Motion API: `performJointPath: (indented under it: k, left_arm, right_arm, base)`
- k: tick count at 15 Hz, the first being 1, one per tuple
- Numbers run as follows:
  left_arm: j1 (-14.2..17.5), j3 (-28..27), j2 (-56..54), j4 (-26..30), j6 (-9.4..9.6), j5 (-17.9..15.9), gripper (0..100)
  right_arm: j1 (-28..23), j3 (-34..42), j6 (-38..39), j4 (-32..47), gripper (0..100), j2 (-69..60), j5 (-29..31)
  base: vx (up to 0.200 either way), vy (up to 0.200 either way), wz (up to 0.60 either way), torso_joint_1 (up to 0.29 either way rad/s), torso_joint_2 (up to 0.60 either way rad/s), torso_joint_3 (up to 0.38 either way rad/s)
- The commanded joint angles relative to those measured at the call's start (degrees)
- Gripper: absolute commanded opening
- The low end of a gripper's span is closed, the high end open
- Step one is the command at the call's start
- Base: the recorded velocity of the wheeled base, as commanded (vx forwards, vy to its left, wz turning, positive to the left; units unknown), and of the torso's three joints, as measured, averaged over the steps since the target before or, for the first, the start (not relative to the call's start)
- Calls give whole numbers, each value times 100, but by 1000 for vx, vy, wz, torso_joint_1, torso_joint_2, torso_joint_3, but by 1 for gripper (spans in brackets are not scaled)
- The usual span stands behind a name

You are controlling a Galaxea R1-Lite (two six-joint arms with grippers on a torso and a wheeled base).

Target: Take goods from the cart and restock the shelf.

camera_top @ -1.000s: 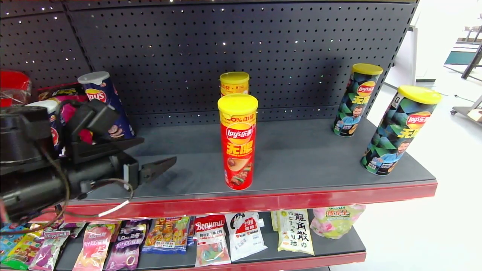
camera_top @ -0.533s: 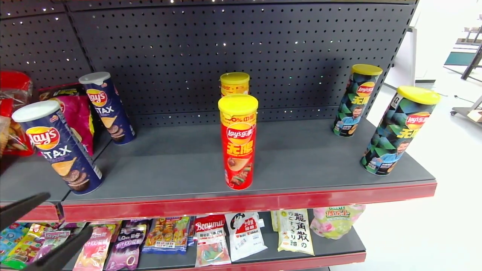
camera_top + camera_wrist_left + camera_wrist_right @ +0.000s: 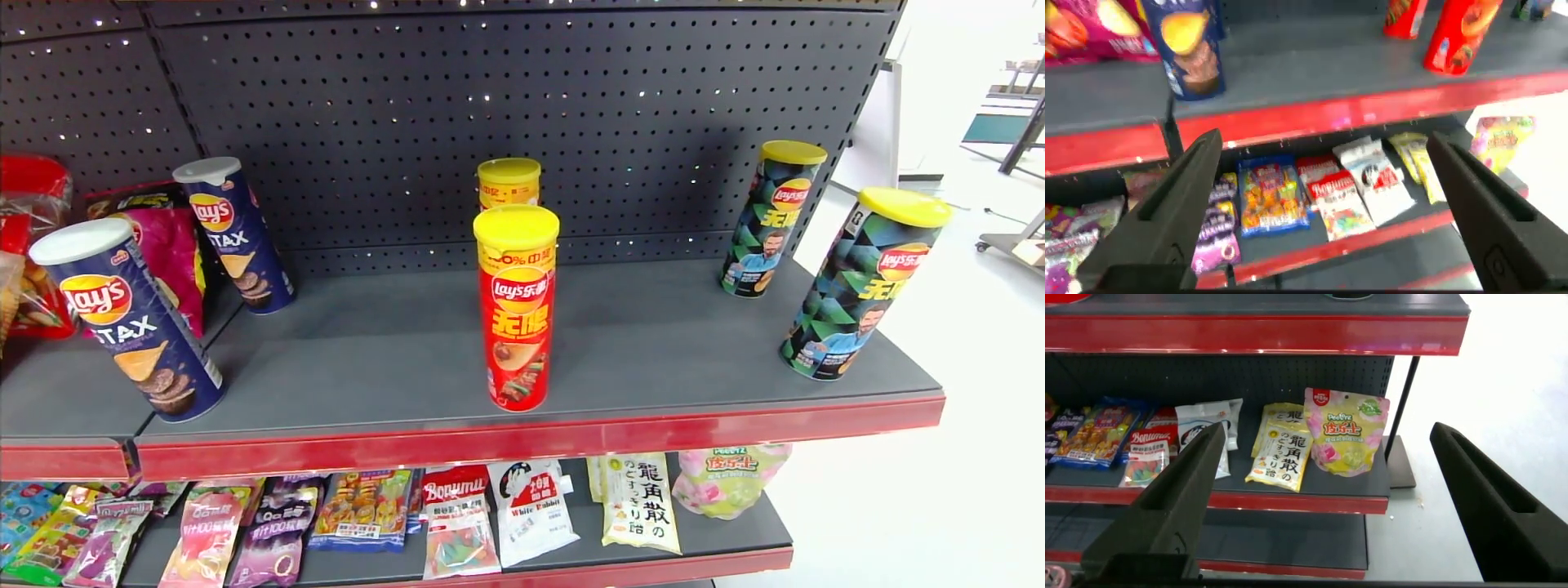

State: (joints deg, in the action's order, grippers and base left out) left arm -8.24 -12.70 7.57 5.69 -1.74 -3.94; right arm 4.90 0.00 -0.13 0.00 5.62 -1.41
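Note:
A blue crisp can (image 3: 126,318) with a white lid stands at the front left of the grey shelf (image 3: 539,438), and a second blue can (image 3: 233,233) stands behind it. In the middle are a red can (image 3: 516,306) with a yellow lid and another red can (image 3: 508,181) behind. Two green-and-black cans (image 3: 771,216) (image 3: 865,282) stand at the right. My left gripper (image 3: 1323,137) is open and holds nothing, in front of and below the shelf edge, with the blue can (image 3: 1188,45) beyond it. My right gripper (image 3: 1327,429) is open and holds nothing, facing the lower shelf.
Snack bags (image 3: 457,514) lie in a row on the lower shelf (image 3: 1290,500). Red and pink bags (image 3: 163,245) crowd the far left of the upper shelf. Bare shelf space lies between the can groups. Open floor (image 3: 939,490) is to the right.
My left gripper has drawn back from the shelf, at the same height, out of the head view. The front blue can, which it hid before, now stands alone.

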Motion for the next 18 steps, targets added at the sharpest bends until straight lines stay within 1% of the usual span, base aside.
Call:
performJointPath:
  k: [1, 2, 3, 6, 7, 11, 12, 14, 16, 17, 18]
  left_arm:
    - [7, -110, -10, 64, -10, 77, 100]
    - [24, -233, 148, 151, -10, 411, 100]
    - [24, -277, 245, 169, -10, 517, 100]
    - [24, -206, 210, 248, -10, 622, 100]
    - [24, -162, 175, 266, -19, 640, 100]
    - [15, 128, 87, 257, -28, 631, 100]
    - [15, 251, -19, 266, -54, 613, 100]
    - [15, 541, -203, 222, -54, 649, 100]
    - [15, 866, -203, 55, -81, 631, 100]
    - [15, 919, -195, -112, -186, 578, 100]
    - [15, 954, -203, -165, -212, 552, 100]
  right_arm:
    - [2, 0, -4, 0, 100, 9, -43]
    - [2, 0, -4, 0, 100, 9, -70]
    - [2, 0, -4, 0, 100, 9, -70]
    - [2, 0, -31, 0, 100, 9, -87]
    - [2, 0, -39, 0, 100, 9, -78]
    - [2, 0, -39, 0, 100, 9, -78]
    - [2, 0, -22, 0, 100, 9, -78]
    - [2, 0, 5, 0, 100, 9, -78]
    - [2, 0, -13, 0, 100, 9, -78]
    - [11, 0, -4, -9, 100, 9, -87]
    - [20, 0, -4, -9, 100, 9, -105]
  base:
    - [0, 0, 0, 0, 0, 0]
    - [0, 0, 0, 0, 0, 0]
    - [0, 0, 0, 0, 0, 0]
    - [0, 0, 0, 0, 0, 0]
    - [0, 0, 0, 0, 0, 0]
    - [0, 0, 600, 1, -2, -1]
    - [0, 0, 600, 12, 7, -2]
    - [0, 0, 0, 0, 0, 0]
    - [0, 0, 0, 0, 0, 0]
    - [0, 0, 0, 0, 0, 0]
    - [0, 0, 0, 0, 0, 0]
